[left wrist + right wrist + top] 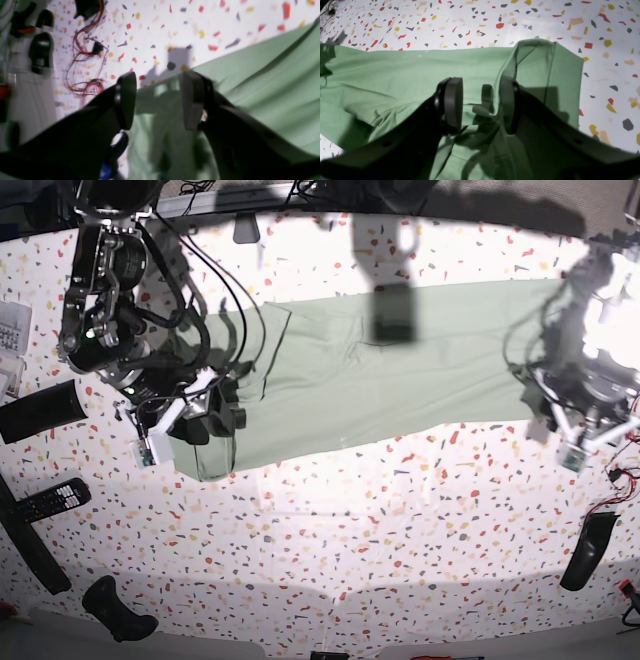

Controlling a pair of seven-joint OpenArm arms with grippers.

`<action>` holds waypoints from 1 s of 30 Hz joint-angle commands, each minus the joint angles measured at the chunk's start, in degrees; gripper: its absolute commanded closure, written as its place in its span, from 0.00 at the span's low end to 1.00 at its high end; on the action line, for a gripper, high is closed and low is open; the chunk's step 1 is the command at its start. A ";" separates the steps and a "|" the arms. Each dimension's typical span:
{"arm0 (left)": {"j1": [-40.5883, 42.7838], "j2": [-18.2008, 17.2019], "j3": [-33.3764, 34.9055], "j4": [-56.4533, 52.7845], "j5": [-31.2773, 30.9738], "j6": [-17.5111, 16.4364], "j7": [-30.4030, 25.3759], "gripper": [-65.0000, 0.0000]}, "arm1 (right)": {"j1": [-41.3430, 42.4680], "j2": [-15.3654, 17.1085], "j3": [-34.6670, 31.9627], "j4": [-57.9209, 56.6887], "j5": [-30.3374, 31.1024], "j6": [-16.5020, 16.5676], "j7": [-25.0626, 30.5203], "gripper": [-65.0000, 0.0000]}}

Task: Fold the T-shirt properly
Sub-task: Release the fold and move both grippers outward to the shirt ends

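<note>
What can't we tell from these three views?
- Left gripper contact with the T-shirt: left wrist view is motion-blurred; base view glare washes out that end.
- Shirt under the right gripper: the gripper and its shadow cover it in right wrist and base views.
- Buttons, label: too small or hidden everywhere.

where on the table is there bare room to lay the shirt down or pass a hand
The widest bare stretch of table lies in front of the T-shirt, between the remote and the dark object at the far edge. A narrower strip runs behind the shirt. It is crowded around the right hand and by the left hand, near red wires.
</note>
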 commanded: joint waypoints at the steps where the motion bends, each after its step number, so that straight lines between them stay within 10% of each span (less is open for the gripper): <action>1: 0.39 -0.44 -2.82 0.72 -1.77 -0.61 -2.01 0.58 | 1.09 0.48 0.22 0.94 0.79 0.68 1.51 0.62; 7: 5.81 4.50 -16.50 -6.80 -6.54 -3.69 -6.19 0.58 | 1.14 0.48 0.22 0.94 0.83 0.68 1.55 0.62; 12: 6.99 8.02 -20.94 -14.49 -16.35 -15.98 -9.53 0.58 | 1.53 0.44 -0.20 -1.73 1.14 0.81 2.47 0.62; 30: 6.27 17.29 -20.81 -18.47 -7.74 -19.08 -16.98 0.58 | 5.18 0.50 0.83 -17.86 -13.94 -2.45 1.42 0.62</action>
